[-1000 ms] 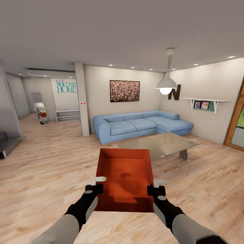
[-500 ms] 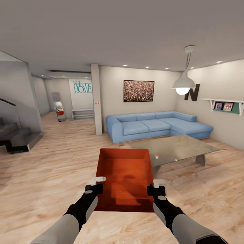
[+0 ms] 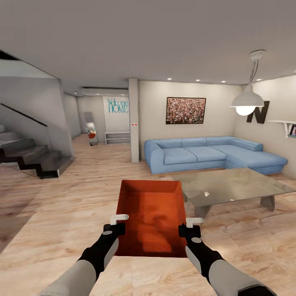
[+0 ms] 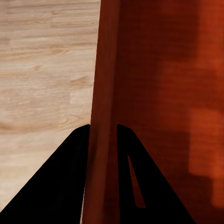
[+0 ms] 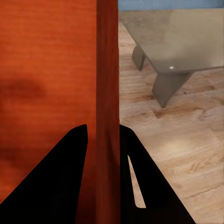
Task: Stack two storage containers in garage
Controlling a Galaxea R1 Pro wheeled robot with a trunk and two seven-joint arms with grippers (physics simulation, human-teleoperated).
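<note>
I had one storage container point(image 3: 151, 218) carried in front of the trunk, above the light wood-plank floor point(image 3: 61, 213) of the living room. My left gripper point(image 3: 115, 228) was clamped on its left wall, one finger on each side of the thin orange-red wall point(image 4: 100, 140). My right gripper point(image 3: 187, 231) pinched the right wall point(image 5: 108, 116) the same way. Just beyond the container's far right corner stood the glass coffee table point(image 3: 234, 187), and behind that the blue sofa point(image 3: 213, 153). Far beyond the container's left side were dark stairs point(image 3: 37, 158), and a "Welcome HOME" sign point(image 3: 118, 106) hung on the distant wall.
</note>
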